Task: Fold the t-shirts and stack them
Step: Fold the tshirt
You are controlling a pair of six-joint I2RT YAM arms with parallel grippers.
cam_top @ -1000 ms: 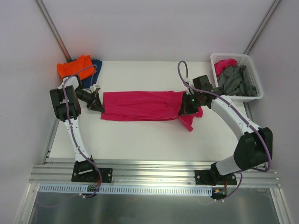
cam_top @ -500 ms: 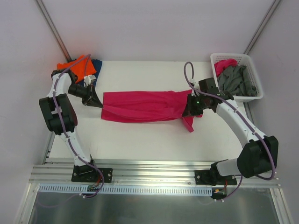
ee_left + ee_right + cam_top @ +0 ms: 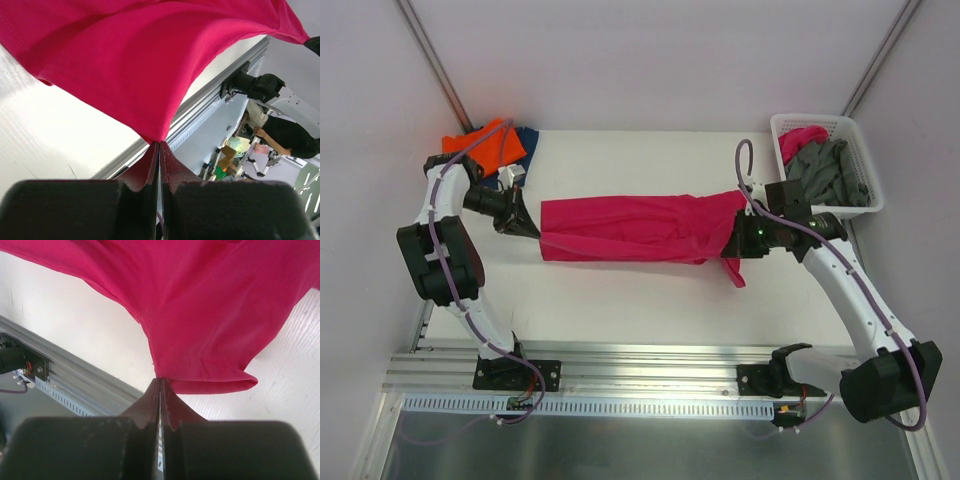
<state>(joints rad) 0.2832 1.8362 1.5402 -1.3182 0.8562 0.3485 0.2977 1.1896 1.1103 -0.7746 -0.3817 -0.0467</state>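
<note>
The large magenta-pink t-shirt (image 3: pixel 630 229) is stretched in a long band across the middle of the white table (image 3: pixel 620 290), held between both arms. My left gripper (image 3: pixel 532 229) is shut on its left end; in the left wrist view the cloth (image 3: pixel 150 65) hangs from my closed fingertips (image 3: pixel 159 143). My right gripper (image 3: pixel 733 240) is shut on its right end, with a sleeve (image 3: pixel 735 270) dangling below; the right wrist view shows the cloth (image 3: pixel 200 305) pinched at the tips (image 3: pixel 160 380). An orange shirt (image 3: pixel 485 143) and a dark blue one (image 3: pixel 525 140) lie at the back left corner.
A white lattice basket (image 3: pixel 825 165) at the back right holds grey shirts (image 3: pixel 830 170) and another pink one (image 3: pixel 800 137). An aluminium rail (image 3: pixel 650 375) runs along the table's near edge. White walls close in the back and sides.
The right gripper has moved to the right with the pink shirt. The right arm has swung outward and the shirt's right end now lies nearer the basket.
</note>
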